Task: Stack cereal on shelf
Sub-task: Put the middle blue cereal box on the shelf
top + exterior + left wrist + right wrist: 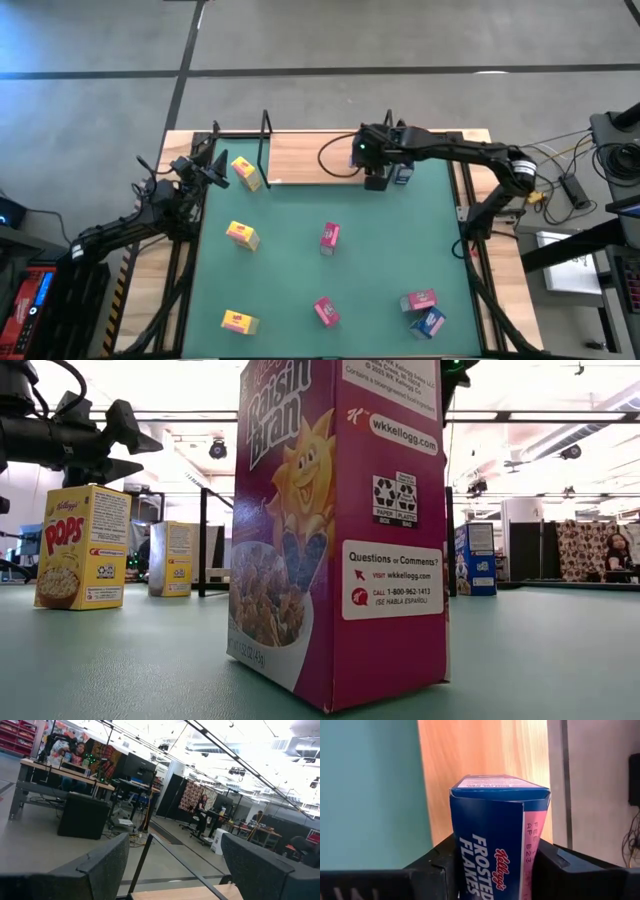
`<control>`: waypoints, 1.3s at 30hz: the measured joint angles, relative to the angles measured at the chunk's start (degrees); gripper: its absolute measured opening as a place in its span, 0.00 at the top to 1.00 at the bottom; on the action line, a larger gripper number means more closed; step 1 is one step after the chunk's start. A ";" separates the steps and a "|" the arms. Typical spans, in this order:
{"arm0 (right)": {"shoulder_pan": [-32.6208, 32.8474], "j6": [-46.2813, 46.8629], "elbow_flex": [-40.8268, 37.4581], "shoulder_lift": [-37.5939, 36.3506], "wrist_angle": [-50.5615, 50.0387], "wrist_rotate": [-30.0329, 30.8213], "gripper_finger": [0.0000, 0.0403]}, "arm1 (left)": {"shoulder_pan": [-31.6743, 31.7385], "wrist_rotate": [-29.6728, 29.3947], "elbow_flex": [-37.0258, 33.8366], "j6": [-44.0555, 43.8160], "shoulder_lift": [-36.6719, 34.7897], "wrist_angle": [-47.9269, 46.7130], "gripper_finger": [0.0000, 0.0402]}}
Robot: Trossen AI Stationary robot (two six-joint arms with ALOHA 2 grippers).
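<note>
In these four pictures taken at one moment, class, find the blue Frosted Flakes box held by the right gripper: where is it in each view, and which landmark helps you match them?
High view: the blue Frosted Flakes box sits in the right gripper at the wooden shelf edge.
Low view: right of centre, far back.
Left wrist view: not visible.
Right wrist view: centre, between the fingers.
Shared landmark: the shelf.

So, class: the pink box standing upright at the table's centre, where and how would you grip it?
Grip the pink box across its two narrow sides near the top, coming from above. It stands upright and apart from other boxes, so both sides are free.
</note>
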 joint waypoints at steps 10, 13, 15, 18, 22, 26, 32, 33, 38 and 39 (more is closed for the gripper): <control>-4.29 -3.46 3.76 5.26 -2.18 0.08 0.61 | 0.00 -0.01 0.00 0.00 -0.02 -0.01 0.26; -5.40 -4.36 4.67 5.92 -2.40 0.00 0.60 | -0.02 0.00 0.00 0.00 -0.02 -0.02 0.26; -6.16 -5.14 5.14 5.96 -2.49 -0.08 0.59 | -0.01 -0.01 0.00 0.00 0.00 -0.02 0.26; -7.47 -5.95 5.99 6.15 -2.33 -1.09 0.58 | -0.02 0.00 0.00 0.00 -0.01 -0.02 0.26; -9.49 -6.52 6.55 6.25 -1.95 -1.40 0.57 | 0.00 0.00 0.00 0.00 -0.02 0.00 0.26; -11.60 -7.32 6.55 6.71 -1.94 -1.41 0.57 | -0.02 -0.02 0.01 0.00 -0.01 0.00 0.26; -13.99 -7.44 6.55 7.19 -0.47 -3.04 0.57 | 0.00 0.00 0.00 0.00 -0.02 -0.02 0.26; -14.31 -7.44 6.55 7.21 -0.02 -4.27 0.57 | -0.02 0.00 0.00 0.00 0.00 -0.02 0.26; -14.67 -7.93 6.55 7.21 1.32 -6.08 0.57 | 0.00 -0.02 0.00 0.00 -0.02 0.00 0.26; -14.69 -8.10 6.53 7.23 1.26 -6.07 0.57 | 0.00 0.00 0.00 0.00 -0.02 -0.02 0.26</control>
